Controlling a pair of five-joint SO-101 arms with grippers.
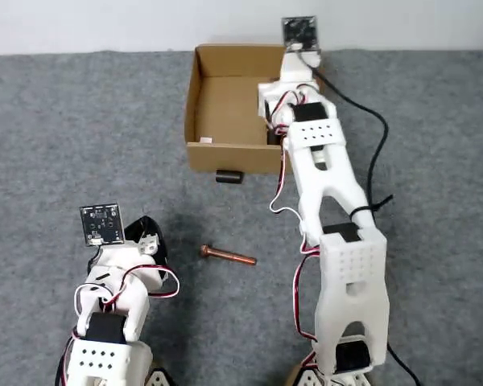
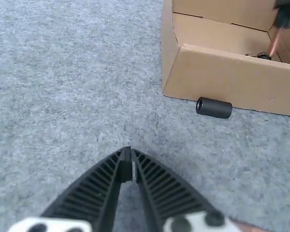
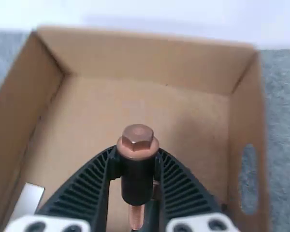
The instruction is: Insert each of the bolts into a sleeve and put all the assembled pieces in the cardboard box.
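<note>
My right gripper (image 3: pixel 137 162) hangs inside the cardboard box (image 3: pixel 150 63), shut on an assembled piece: a copper bolt (image 3: pixel 137 140) pushed through a black sleeve (image 3: pixel 136 181), held upright with the head up. In the high view this gripper (image 1: pixel 272 129) is at the box's (image 1: pixel 195 96) right side. A second black sleeve (image 1: pixel 229 176) lies on the carpet just outside the box's front wall. A loose copper bolt (image 1: pixel 228 256) lies on the carpet mid-table. My left gripper (image 2: pixel 128 164) is shut and empty, low over the carpet short of that sleeve (image 2: pixel 213 107).
Grey carpet (image 1: pixel 80 137) covers the table. A small white scrap (image 3: pixel 28 200) lies on the box floor near one corner. The right arm's black cable (image 1: pixel 378 137) trails beside the arm. The box wall has an oval hand hole (image 3: pixel 248 179).
</note>
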